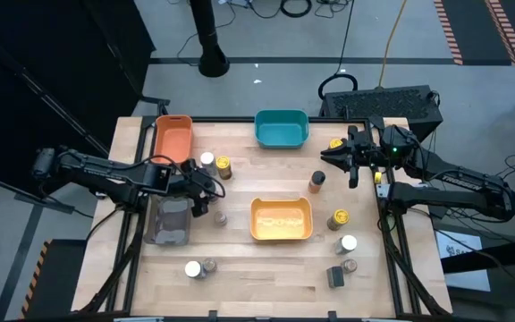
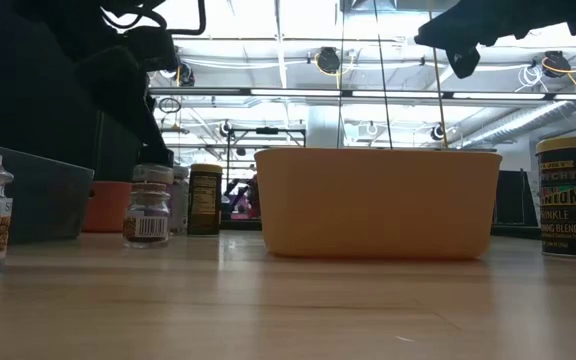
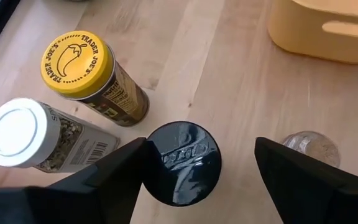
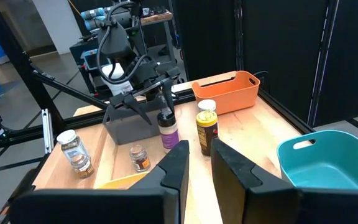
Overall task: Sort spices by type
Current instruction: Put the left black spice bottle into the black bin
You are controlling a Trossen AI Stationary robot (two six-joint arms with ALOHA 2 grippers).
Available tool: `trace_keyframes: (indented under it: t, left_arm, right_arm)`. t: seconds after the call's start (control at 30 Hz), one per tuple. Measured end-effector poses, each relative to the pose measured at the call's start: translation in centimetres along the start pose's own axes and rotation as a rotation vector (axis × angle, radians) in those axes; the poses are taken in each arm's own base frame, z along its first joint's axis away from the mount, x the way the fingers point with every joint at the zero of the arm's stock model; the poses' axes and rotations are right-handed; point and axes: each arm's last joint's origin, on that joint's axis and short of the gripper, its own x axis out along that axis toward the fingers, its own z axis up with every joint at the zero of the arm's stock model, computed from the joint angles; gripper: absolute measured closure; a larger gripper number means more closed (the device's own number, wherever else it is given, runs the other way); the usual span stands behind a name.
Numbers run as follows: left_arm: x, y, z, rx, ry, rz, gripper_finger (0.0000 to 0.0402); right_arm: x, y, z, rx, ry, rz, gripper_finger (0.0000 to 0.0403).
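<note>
Directly beneath the left gripper (image 3: 197, 165) stands the black-lidded jar (image 3: 182, 163), upright between its spread fingers (not yet clamped), just beside the grey bin (image 1: 170, 224). Far across the table the right gripper (image 1: 340, 157) hangs with its fingers nearly together, empty.

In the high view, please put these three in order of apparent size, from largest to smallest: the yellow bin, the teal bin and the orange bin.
1. yellow bin, largest.
2. teal bin.
3. orange bin.

The teal and orange bins look nearly alike, so their order is unsure.
</note>
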Motion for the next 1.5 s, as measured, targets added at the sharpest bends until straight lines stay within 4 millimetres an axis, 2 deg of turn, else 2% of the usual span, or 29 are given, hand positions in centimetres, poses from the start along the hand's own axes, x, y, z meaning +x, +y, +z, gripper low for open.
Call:
trace_keyframes:
  t: [0.33, 0.57, 0.93, 1.33, 1.5]
  left_arm:
    - [0.0, 0.0, 0.0, 0.014, -0.004, -0.003, 0.0088]
    - [-0.7, -0.2, 0.8, 0.016, -0.014, -0.043, 0.0088]
    - [-0.6, 0.2, 0.5, 0.017, 0.016, 0.02, 0.0088]
    - [1.7, 0.0, -1.5, -0.009, -0.016, 0.015, 0.0089]
    - [2.1, 0.1, -1.8, -0.011, -0.033, 0.061, 0.009]
  right_arm:
    - [0.0, 0.0, 0.0, 0.001, 0.002, 0.0, 0.0351]
    - [0.0, 0.0, 0.0, 0.001, 0.004, -0.001, 0.0351]
    - [0.0, 0.0, 0.0, 0.001, 0.004, -0.001, 0.0351]
    - [0.0, 0.0, -0.1, 0.011, 0.005, 0.0, 0.0351]
    - [0.0, 0.0, -0.1, 0.013, 0.005, -0.001, 0.0351]
